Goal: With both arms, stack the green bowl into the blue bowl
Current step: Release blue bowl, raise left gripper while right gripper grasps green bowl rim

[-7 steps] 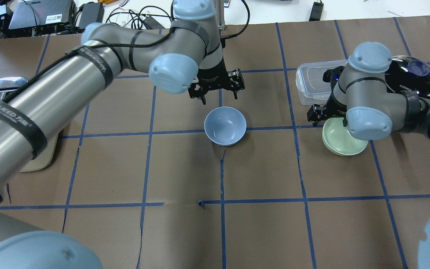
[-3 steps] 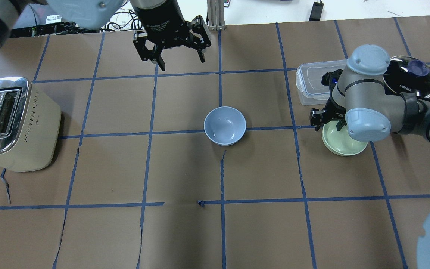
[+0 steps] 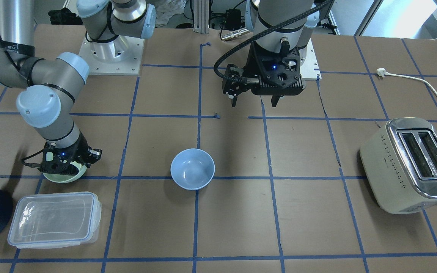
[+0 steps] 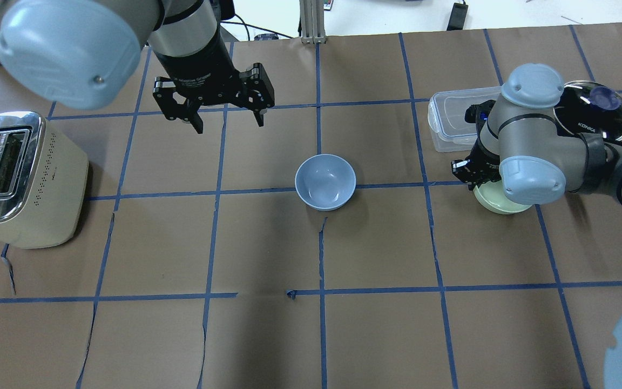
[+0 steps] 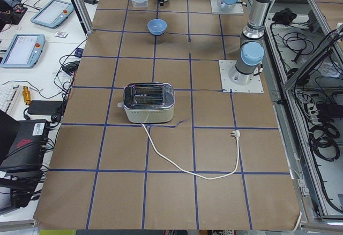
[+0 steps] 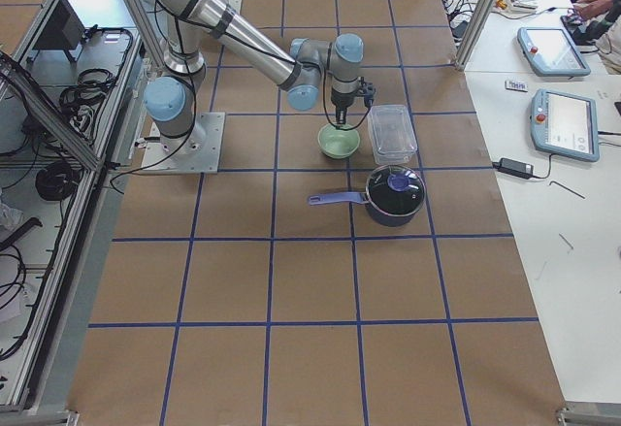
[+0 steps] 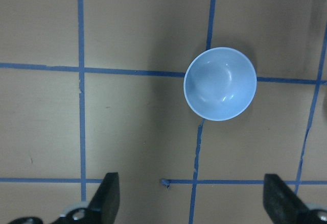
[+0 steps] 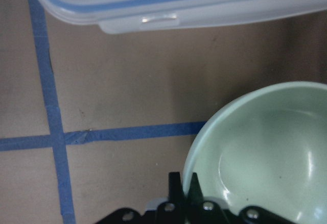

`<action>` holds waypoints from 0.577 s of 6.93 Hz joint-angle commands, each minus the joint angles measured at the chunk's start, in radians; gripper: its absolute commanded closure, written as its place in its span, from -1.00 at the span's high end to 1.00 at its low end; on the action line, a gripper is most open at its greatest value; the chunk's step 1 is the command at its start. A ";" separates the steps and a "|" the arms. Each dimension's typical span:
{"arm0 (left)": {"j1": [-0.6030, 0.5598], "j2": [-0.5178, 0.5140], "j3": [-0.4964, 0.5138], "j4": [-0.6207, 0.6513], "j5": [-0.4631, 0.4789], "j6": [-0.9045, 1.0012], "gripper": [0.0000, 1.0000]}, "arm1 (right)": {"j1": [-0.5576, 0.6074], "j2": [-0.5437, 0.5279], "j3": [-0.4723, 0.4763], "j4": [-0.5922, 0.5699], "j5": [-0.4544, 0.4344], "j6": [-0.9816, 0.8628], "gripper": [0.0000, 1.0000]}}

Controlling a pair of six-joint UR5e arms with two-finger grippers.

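The pale blue bowl (image 4: 325, 182) stands upright and empty near the table's middle; it also shows in the front view (image 3: 192, 168) and the left wrist view (image 7: 220, 83). My left gripper (image 4: 230, 125) is open and empty, held high, left of and beyond the blue bowl. The mint-green bowl (image 4: 497, 204) is at the right, half hidden under my right wrist. My right gripper (image 8: 183, 185) is shut on the green bowl's (image 8: 265, 147) near-left rim, one finger inside and one outside. From the front, this gripper (image 3: 66, 161) covers most of the green bowl (image 3: 65, 175).
A clear lidded plastic container (image 4: 451, 116) lies just beyond the green bowl. A dark navy saucepan (image 4: 594, 111) with a glass lid stands to its right. A cream toaster (image 4: 19, 178) stands at the far left, its cord trailing off the left side.
My left arm has pulled back from above the blue bowl, toward the left and higher. My right gripper has closed on the green bowl's rim, and less of the bowl shows.
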 commanded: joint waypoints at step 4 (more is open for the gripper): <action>0.205 0.061 -0.033 0.053 -0.099 0.182 1.00 | 0.015 -0.081 -0.057 0.121 -0.018 0.003 -1.00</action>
